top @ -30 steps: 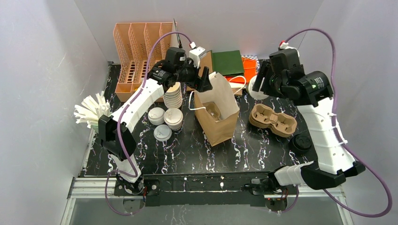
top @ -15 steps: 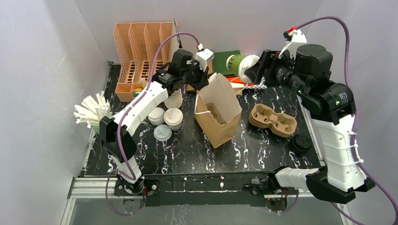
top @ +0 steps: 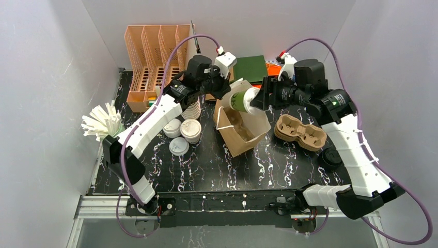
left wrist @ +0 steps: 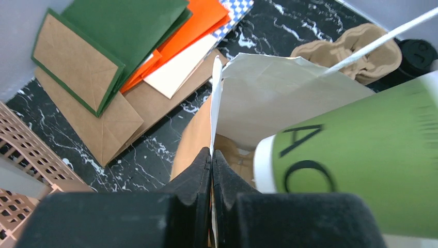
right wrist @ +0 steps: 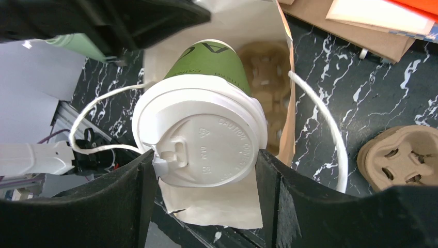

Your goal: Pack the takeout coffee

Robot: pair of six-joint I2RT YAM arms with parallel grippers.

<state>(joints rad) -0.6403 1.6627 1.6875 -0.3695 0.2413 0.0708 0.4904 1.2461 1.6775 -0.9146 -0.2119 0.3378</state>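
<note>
The left jaws are closed tight on the rim of the brown paper bag [top: 243, 137], pinching its upper edge at the far-left side of the mouth; the bag stands on the table [top: 206, 165] with its mouth gaping; the right jaws stand wide around the green takeout coffee [top: 241, 99], gripping it at its white lid [right wrist: 201, 137]; the cup hangs tilted on its side just over the bag's mouth, base toward the opening; a moulded cup carrier [right wrist: 266, 67] sits inside the bag; another white-lidded cup [top: 190, 130] stands on the table left of the bag.
</note>
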